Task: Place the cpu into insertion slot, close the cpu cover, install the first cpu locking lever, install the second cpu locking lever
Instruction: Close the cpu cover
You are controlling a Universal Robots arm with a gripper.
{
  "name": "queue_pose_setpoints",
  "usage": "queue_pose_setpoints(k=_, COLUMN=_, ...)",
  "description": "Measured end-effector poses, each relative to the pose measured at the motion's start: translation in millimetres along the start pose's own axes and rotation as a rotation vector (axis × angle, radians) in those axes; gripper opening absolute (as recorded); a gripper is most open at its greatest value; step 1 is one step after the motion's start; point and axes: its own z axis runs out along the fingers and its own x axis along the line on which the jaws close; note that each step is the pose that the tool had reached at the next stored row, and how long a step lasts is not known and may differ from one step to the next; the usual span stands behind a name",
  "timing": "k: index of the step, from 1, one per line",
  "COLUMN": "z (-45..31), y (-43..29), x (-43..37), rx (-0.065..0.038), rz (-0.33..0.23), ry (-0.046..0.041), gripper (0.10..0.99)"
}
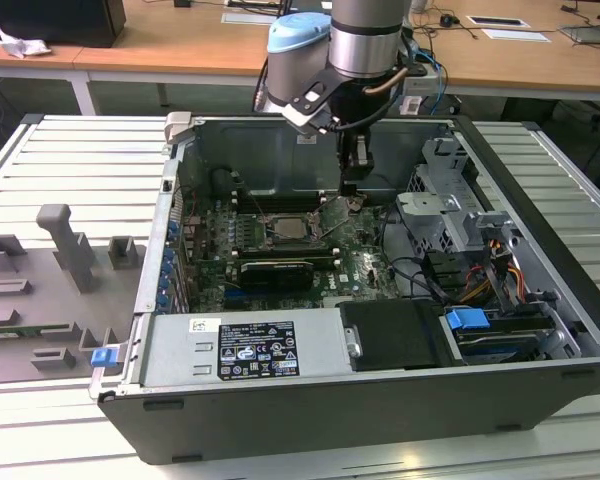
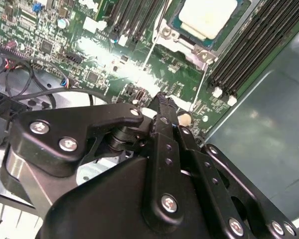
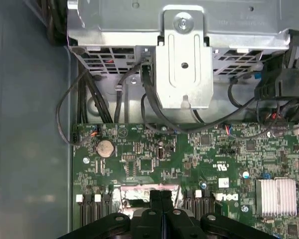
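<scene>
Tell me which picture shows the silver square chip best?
The second wrist view: the cpu is big, pale and close. The exterior view shows the cpu as a tiny square far away. In the first wrist view the gripper blocks that spot.

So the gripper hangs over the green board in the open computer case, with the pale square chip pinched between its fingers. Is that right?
Not quite. The gripper does hang over the green motherboard in the open computer case, but it carries no chip. The second wrist view shows the cpu lying in the insertion slot, apart from the gripper.
</scene>
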Motion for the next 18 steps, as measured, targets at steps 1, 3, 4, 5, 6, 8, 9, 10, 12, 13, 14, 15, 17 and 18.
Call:
queue_pose_setpoints(k=1, z=0.1, y=2.3, x=0.1, rx=0.001, rz=0.000, ry=-0.0002, gripper=0.106)
queue_pose_setpoints(k=3, z=1.6, y=7.7, x=0.2, rx=0.003, rz=-0.001, ry=-0.0003, gripper=0.106)
queue_pose_setpoints(k=4, z=2.9, y=8.4, x=0.2, rx=0.004, rz=-0.001, ry=-0.0003, gripper=0.106)
queue_pose_setpoints(k=5, z=3.8, y=8.3, x=0.3, rx=0.004, rz=-0.001, ry=-0.0004, gripper=0.106)
queue_pose_setpoints(k=6, z=5.7, y=8.4, x=0.4, rx=0.004, rz=-0.001, ry=-0.0004, gripper=0.106)
queue_pose_setpoints(k=8, z=10.4, y=9.1, x=0.6, rx=0.004, rz=-0.001, ry=-0.0002, gripper=0.106)
queue_pose_setpoints(k=9, z=12.5, y=10.1, x=0.7, rx=0.005, rz=-0.001, ry=-0.0003, gripper=0.106)
queue_pose_setpoints(k=10, z=15.5, y=11.8, x=0.9, rx=0.008, rz=-0.001, ry=-0.0002, gripper=0.106)
queue_pose_setpoints(k=12, z=17.8, y=12.9, x=1.0, rx=0.008, rz=-0.001, ry=-0.0004, gripper=0.106)
queue_pose_setpoints(k=13, z=19.0, y=14.9, x=1.1, rx=0.008, rz=-0.001, ry=-0.0006, gripper=0.106)
queue_pose_setpoints(k=14, z=19.8, y=17.4, x=1.4, rx=0.008, rz=-0.001, ry=-0.0005, gripper=0.106)
queue_pose_setpoints(k=15, z=20.2, y=18.5, x=1.9, rx=0.008, rz=-0.001, ry=-0.0004, gripper=0.106)
queue_pose_setpoints(k=17, z=21.2, y=21.6, x=3.9, rx=0.008, rz=-0.001, ry=-0.0004, gripper=0.106)
queue_pose_setpoints(k=18, z=22.0, y=22.9, x=4.8, rx=0.008, rz=-0.001, ry=-0.0003, gripper=0.106)
